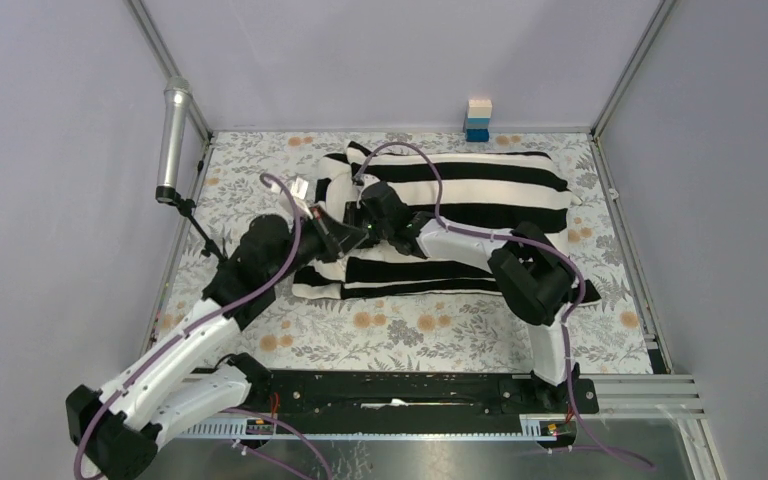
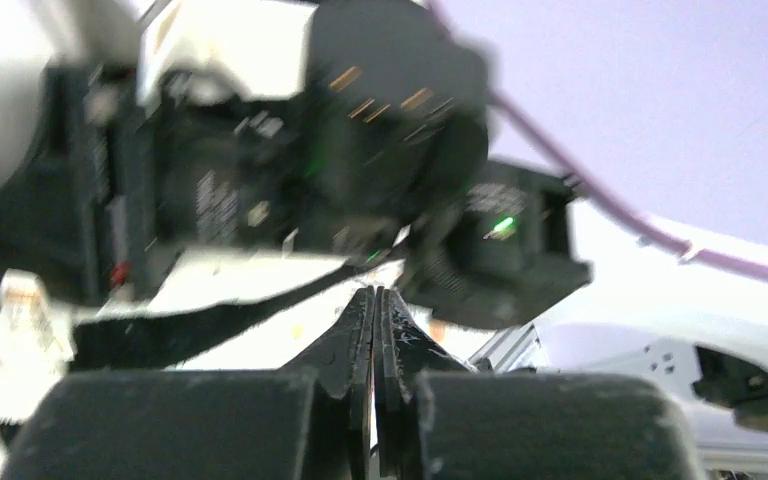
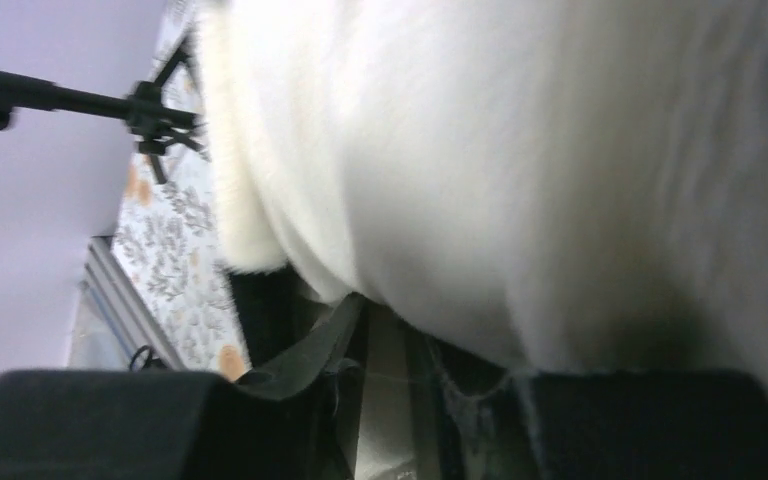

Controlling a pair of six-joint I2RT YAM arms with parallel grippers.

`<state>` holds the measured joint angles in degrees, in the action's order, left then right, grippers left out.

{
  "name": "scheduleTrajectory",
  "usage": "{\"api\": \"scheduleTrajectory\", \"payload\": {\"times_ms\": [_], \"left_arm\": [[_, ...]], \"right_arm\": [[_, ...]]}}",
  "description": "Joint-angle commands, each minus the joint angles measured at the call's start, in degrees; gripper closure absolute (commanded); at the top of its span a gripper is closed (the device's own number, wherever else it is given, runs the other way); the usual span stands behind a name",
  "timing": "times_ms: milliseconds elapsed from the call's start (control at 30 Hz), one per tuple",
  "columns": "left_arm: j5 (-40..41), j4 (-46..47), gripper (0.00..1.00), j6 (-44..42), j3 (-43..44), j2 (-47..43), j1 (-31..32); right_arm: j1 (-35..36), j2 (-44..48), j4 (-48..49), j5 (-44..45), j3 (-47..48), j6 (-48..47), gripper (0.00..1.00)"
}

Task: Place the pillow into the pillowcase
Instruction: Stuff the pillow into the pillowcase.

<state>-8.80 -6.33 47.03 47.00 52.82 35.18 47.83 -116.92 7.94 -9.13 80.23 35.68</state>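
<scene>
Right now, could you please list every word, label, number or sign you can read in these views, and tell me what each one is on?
None can be read in any view.
Pale print on the right arm's black housing: too blurred to read.
White tag by the striped pillowcase: marks too blurred to read.
Coloured block stack: no writing visible.

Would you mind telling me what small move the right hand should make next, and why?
Probably a short push rightward, deeper into the pillowcase. Both hands meet at its left end. The left hand is shut there, and soft white fabric, perhaps the pillow, fills the view of the right hand, while the case's near half lies flat.
</scene>
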Motion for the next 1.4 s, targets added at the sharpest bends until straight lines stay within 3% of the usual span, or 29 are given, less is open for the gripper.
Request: {"api": "scheduleTrajectory", "payload": {"times_ms": [0,100,233,400,500,667,800,1000,1100,1167,1200,1267,1367], "left_arm": [[-1.01,3.08,1.00,2.75,-9.18,-5.91,-0.02],[1.72,0.54,1.00,2.97,-11.86,-10.47,-0.02],[14.38,-9.74,1.00,0.91,-5.61,-10.41,-0.11],[30.25,-21.55,0.65,-1.49,8.44,-0.26,-0.23],[33.33,-22.72,0.57,-3.02,14.15,6.75,-2.06],[31.00,-20.01,0.54,-4.20,18.00,13.52,-8.72],[23.48,-18.70,0.49,-4.68,19.54,17.15,-16.62],[14.58,-14.93,0.44,-6.46,18.70,20.26,-19.88],[9.95,-13.93,0.42,-6.68,18.24,22.11,-20.16],[8.42,-13.79,0.42,-6.61,17.72,22.94,-20.15],[7.70,-13.69,0.43,-6.64,17.24,23.21,-20.11],[6.69,-12.80,0.45,-6.64,15.42,23.45,-20.02],[8.42,-12.66,0.46,-7.70,13.43,23.91,-18.85]], "right_arm": [[-3.38,6.01,-6.25,0.41,-2.18,-3.28,0.68],[-3.50,9.87,-9.41,0.28,-0.94,-4.16,0.65],[-3.44,14.25,-9.54,0.64,-1.75,-3.57,0.64],[-2.39,19.96,-10.37,5.17,-2.63,-5.04,0.59],[0.26,21.47,-14.92,13.03,2.08,-10.78,0.47],[0.78,16.74,-24.09,26.60,12.50,-17.06,0.16],[0.78,9.53,-27.88,35.00,18.58,-20.29,0.03],[1.66,0.39,-25.50,31.13,22.72,-21.44,0.01],[2.64,-1.95,-25.16,32.66,20.19,-20.92,0.00],[2.63,-1.30,-24.64,31.93,15.26,-18.83,0.11],[2.66,-0.12,-22.38,30.54,11.04,-17.39,0.23],[2.66,2.80,-16.41,26.71,2.43,-13.63,0.59],[2.65,4.64,-12.23,23.90,-4.74,-9.87,0.78]]}}
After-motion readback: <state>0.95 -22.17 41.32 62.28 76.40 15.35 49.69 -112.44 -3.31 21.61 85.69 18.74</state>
